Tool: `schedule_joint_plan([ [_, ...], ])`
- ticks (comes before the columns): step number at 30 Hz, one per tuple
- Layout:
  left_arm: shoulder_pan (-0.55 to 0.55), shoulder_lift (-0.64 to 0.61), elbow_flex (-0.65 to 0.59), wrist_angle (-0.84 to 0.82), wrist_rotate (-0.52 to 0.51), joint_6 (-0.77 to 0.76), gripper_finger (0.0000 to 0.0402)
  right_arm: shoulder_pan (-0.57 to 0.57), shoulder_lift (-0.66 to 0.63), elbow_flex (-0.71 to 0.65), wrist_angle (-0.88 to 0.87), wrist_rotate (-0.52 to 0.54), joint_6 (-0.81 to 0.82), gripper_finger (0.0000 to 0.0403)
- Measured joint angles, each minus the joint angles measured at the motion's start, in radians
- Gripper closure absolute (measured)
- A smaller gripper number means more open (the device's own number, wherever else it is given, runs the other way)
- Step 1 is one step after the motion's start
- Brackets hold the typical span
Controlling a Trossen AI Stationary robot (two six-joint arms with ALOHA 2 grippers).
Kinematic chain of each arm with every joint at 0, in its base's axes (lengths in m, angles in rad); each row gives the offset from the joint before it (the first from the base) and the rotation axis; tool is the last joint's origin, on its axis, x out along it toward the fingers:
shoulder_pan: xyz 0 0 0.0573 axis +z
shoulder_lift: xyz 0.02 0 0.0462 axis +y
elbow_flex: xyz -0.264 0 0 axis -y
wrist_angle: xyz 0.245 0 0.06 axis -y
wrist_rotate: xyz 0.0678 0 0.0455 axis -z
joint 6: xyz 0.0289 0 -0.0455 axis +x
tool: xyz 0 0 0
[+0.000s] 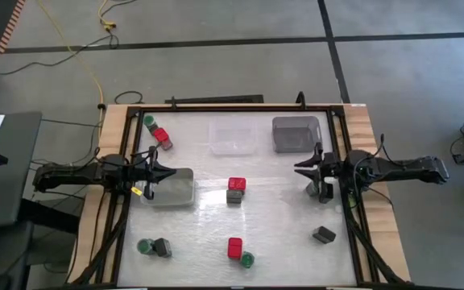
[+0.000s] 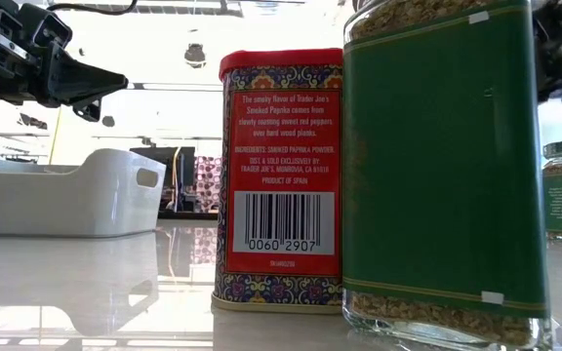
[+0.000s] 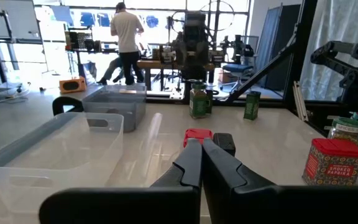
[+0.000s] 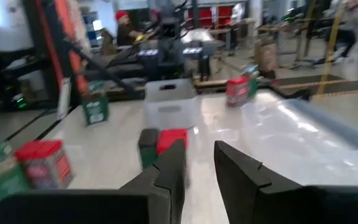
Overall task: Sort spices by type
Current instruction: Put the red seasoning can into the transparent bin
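Spices are lying scattered in small mixed groups on the glossy white surface (image 1: pixel 280 242), so nothing is sorted yet. A red square paprika tin with a printed paper label (image 1: pixel 237 184) is standing in the middle, touching a dark grey boxy tin (image 1: pixel 234 196). Another red tin (image 1: pixel 234 246) is standing near the front edge beside a round green-lidded glass jar (image 1: pixel 247 259). More pairs are sitting at the front left and the back left, and one grey tin (image 1: pixel 324 234) is lying alone on the right. Three plastic trays are waiting: a clear tray (image 1: pixel 233 136) and a grey tray (image 1: pixel 296 133) at the back, and a pale tray (image 1: pixel 171 188) on the left.

The left tool (image 1: pixel 153 171) is hovering over that pale tray, narrow and holding nothing. The right tool (image 1: pixel 313 171) is hanging at the right side, also narrow and empty, although its wrist view is showing a small gap.

In my judgement the tins are light, stiff and a little slippery, so flat opposite sides are the best hold. The glass jars are heavier and fragile; taking them at the lid or across the body seems safer.
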Motion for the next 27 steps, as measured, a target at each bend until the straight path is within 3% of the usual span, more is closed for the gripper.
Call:
schedule_joint_plan([
  [9,0.0,0.0,0.0,0.0,0.0,0.0,0.0401,-0.039,0.01,0.124,-0.086,0.088,0.0,0.0279],
  [21,0.0,0.0,0.0,0.0,0.0,0.0,0.0401,-0.106,0.137,0.247,-0.127,0.093,0.0,0.0155],
  [27,0.0,0.0,0.0,0.0,0.0,0.0,0.0401,-0.107,0.253,0.318,-0.125,0.094,0.019,0.0133],
])
